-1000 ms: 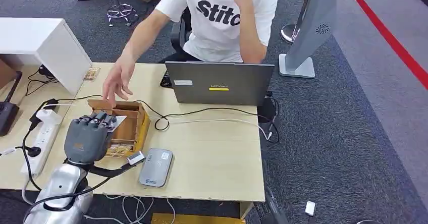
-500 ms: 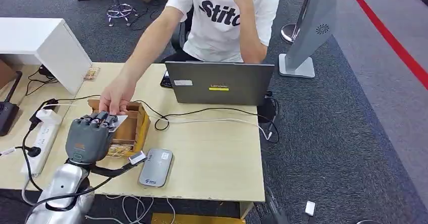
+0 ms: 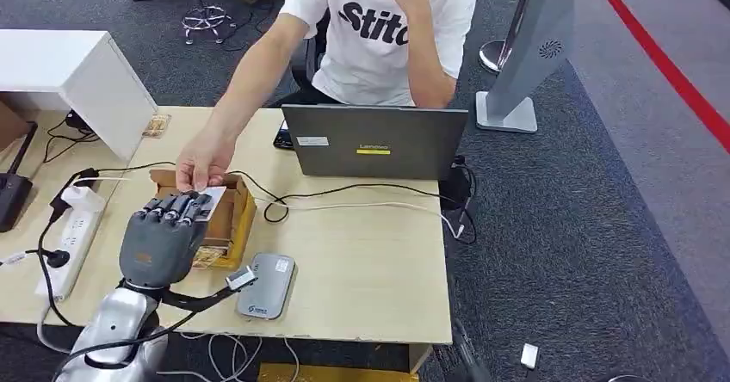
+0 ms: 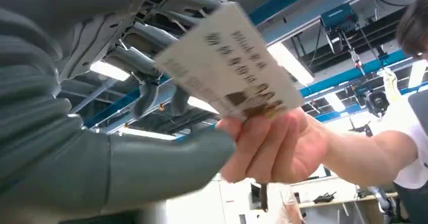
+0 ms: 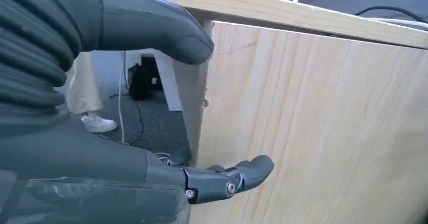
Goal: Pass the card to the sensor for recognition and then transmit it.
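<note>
My left hand (image 3: 160,237) is raised over the cardboard box (image 3: 236,218) and holds a pale card (image 3: 210,199) between its thumb (image 4: 166,161) and fingers (image 4: 146,37). In the left wrist view the printed card (image 4: 229,65) is blurred. A person's hand (image 3: 203,160) reaches across the table and pinches the card's far end (image 4: 272,148), so both hands grip it. The grey card sensor (image 3: 267,285) lies flat on the table, just right of my left wrist. My right hand (image 5: 151,173) hangs beside the table's wooden side panel (image 5: 323,123) with its fingers apart, holding nothing.
A closed-back laptop (image 3: 374,141) stands at the table's far side, with the seated person behind it. Cables (image 3: 344,197) cross the tabletop. A white power strip (image 3: 73,227) lies at the left, with a white cabinet (image 3: 77,77) beyond it. A grey stand (image 3: 529,55) stands on the carpet at the right.
The person's hand came down from above the box and took hold of the card's far end. My left hand moved slightly right and forward with the card.
</note>
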